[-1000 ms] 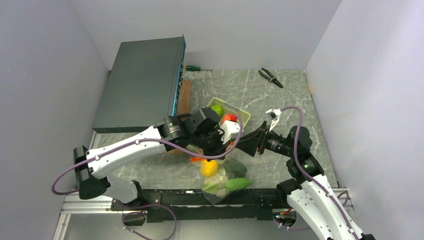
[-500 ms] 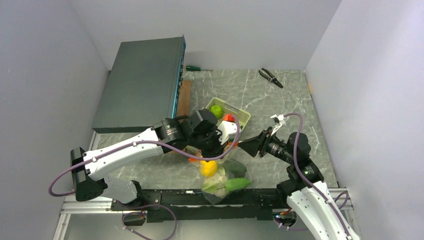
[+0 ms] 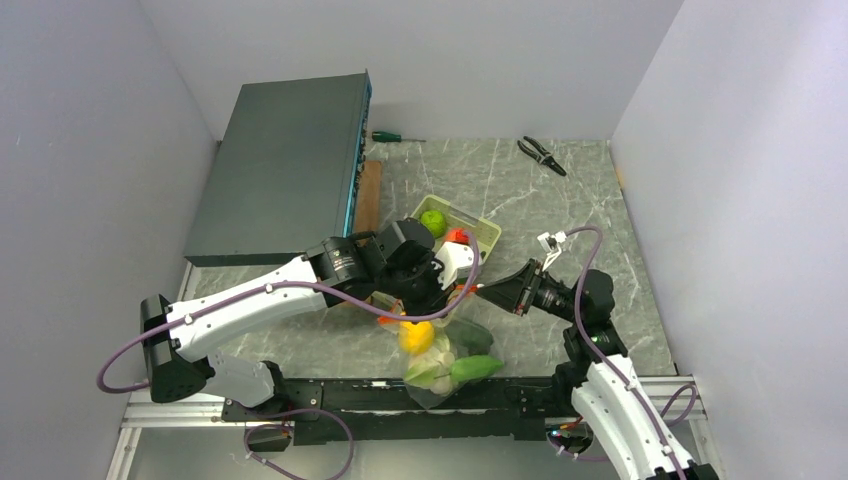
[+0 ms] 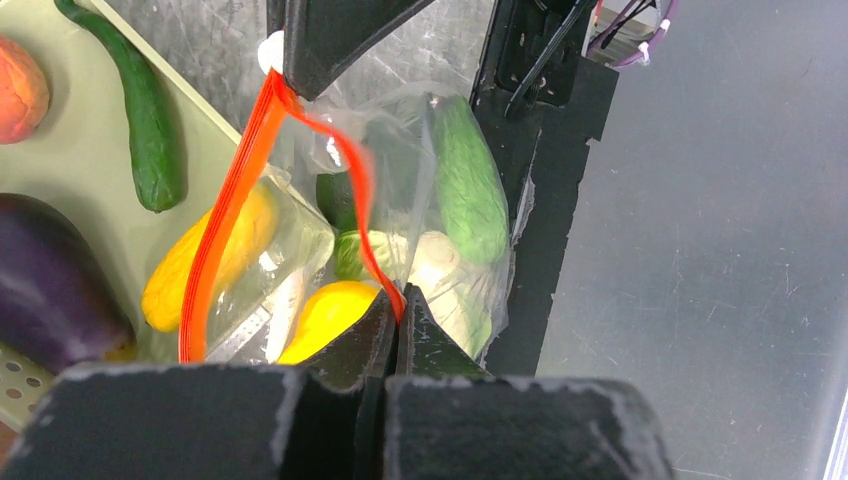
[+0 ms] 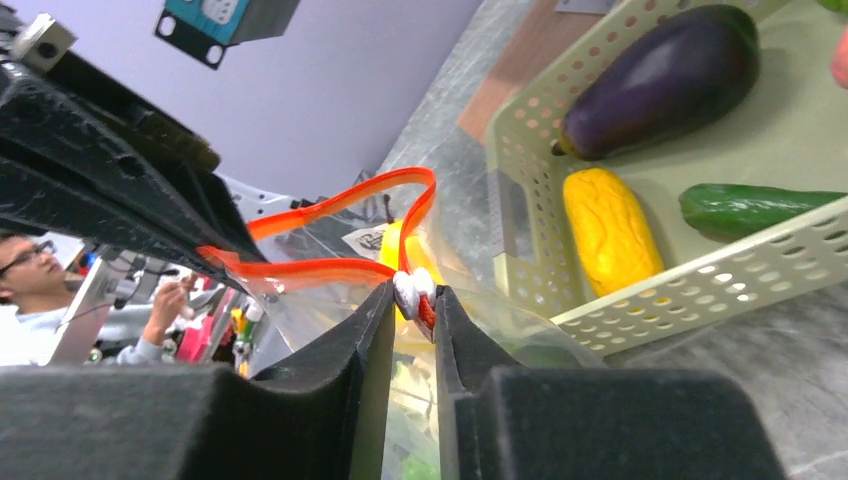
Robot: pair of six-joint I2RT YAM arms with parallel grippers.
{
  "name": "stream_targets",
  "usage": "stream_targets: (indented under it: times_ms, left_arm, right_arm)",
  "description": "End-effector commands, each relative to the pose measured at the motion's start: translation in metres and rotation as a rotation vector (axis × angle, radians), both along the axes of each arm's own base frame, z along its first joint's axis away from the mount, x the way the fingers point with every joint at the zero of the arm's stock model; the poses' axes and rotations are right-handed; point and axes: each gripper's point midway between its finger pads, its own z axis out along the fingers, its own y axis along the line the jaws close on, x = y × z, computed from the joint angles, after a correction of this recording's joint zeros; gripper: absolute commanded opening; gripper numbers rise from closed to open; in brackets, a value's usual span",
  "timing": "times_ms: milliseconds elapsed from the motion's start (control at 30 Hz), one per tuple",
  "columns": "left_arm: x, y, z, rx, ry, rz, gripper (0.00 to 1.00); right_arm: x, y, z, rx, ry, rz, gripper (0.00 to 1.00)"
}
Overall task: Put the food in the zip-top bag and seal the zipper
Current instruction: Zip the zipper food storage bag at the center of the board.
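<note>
Zipper (image 4: 225,225) stretches between the two arms. The left gripper (image 4: 393,305) is pressed together on one end of the red-orange strip, and the right gripper (image 5: 412,300) pinches the white slider tab (image 5: 410,288). The zip-top bag (image 3: 445,355) hangs below them near the table's front edge, its mouth partly gaping. It holds a yellow piece (image 3: 417,337), a green piece (image 4: 465,180) and what looks like cauliflower (image 4: 435,270).

Grey marble table (image 3: 480,180) with tray (image 3: 491,232), pliers (image 3: 541,155)
</note>
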Motion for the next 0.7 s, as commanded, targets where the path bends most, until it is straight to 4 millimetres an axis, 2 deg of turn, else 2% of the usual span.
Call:
stream_targets:
  times_ms: [0,33,67,367,433,467,500,533,567,667]
  left_arm:
    - [-0.001,-0.006,0.011,-0.059,-0.007,-0.011,0.00]
    - [-0.001,-0.006,0.011,-0.056,-0.007,-0.010,0.00]
    - [-0.001,-0.004,0.009,-0.046,-0.004,-0.006,0.00]
    - [0.004,0.011,-0.003,0.047,0.005,0.060,0.01]
    - [0.008,0.018,-0.003,0.069,-0.010,0.093,0.09]
    - [0.009,0.021,-0.003,0.073,-0.020,0.104,0.17]
    - [0.008,0.022,0.001,0.057,-0.028,0.099,0.30]
    - [0.008,0.020,0.007,0.032,-0.037,0.087,0.39]
    - [0.006,0.017,0.016,0.004,-0.045,0.067,0.50]
    - [0.008,0.004,0.050,-0.087,-0.091,0.026,0.64]
  right_arm:
    - [-0.011,0.003,0.033,0.052,-0.137,0.076,0.09]
    - [-0.010,0.003,0.035,0.046,-0.143,0.073,0.01]
    - [-0.010,0.002,0.039,0.041,-0.153,0.071,0.00]
    - [-0.015,0.000,0.084,0.036,-0.270,0.075,0.00]
    - [-0.016,-0.001,0.088,0.015,-0.283,0.073,0.00]
    - [-0.016,-0.001,0.090,0.003,-0.292,0.069,0.00]
    - [-0.017,-0.002,0.091,-0.007,-0.297,0.072,0.00]
    - [-0.018,-0.002,0.092,-0.017,-0.302,0.074,0.00]
    - [-0.018,-0.002,0.092,-0.024,-0.302,0.074,0.00]
    - [-0.017,-0.002,0.094,-0.024,-0.297,0.073,0.00]
